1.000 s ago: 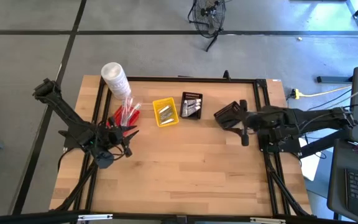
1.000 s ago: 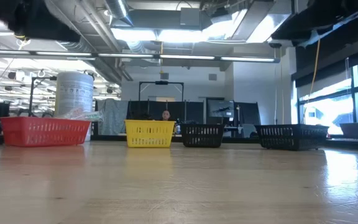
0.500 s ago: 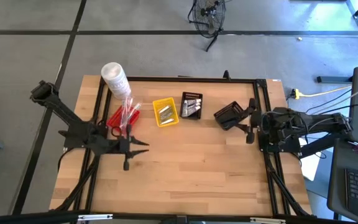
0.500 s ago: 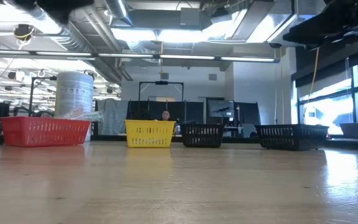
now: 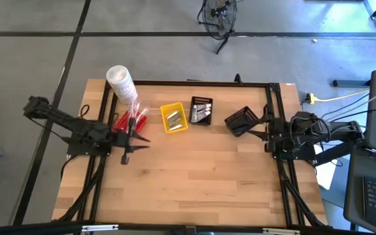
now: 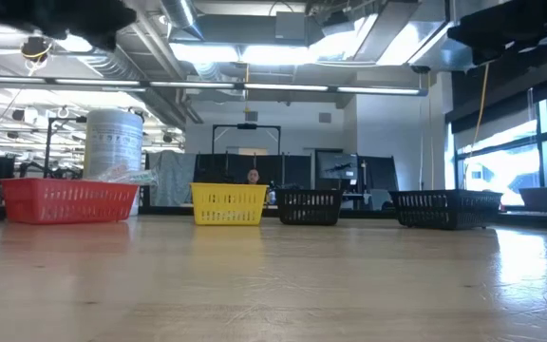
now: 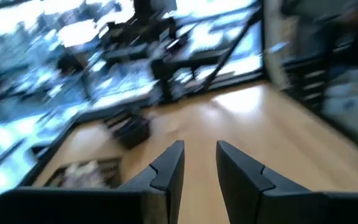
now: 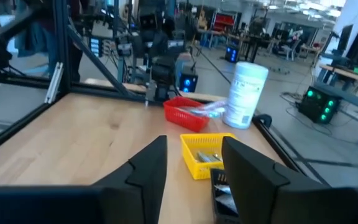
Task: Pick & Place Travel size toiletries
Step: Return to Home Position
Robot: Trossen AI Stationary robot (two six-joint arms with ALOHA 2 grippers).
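**Both arms drawn back empty; sorting looks done**

High view: the left gripper (image 5: 130, 145) has pulled back toward the table's (image 5: 194, 176) left edge, near the red bin (image 5: 124, 122). The right gripper (image 5: 264, 132) has retreated to the right edge, just beside the right black bin (image 5: 242, 119). Toiletries (image 5: 202, 115) lie in the red bin, yellow bin (image 5: 164, 121) and left black bin (image 5: 202, 100); none shows on the boards.

Low view: four bins in a row, with the tub (image 6: 113, 142) behind the red bin.

Left wrist view: fingers (image 7: 169, 165) parted, nothing between.

Right wrist view: fingers (image 8: 148, 165) parted, empty.

Judgement: only homing remains, and the adjacent bins are the sole snag.
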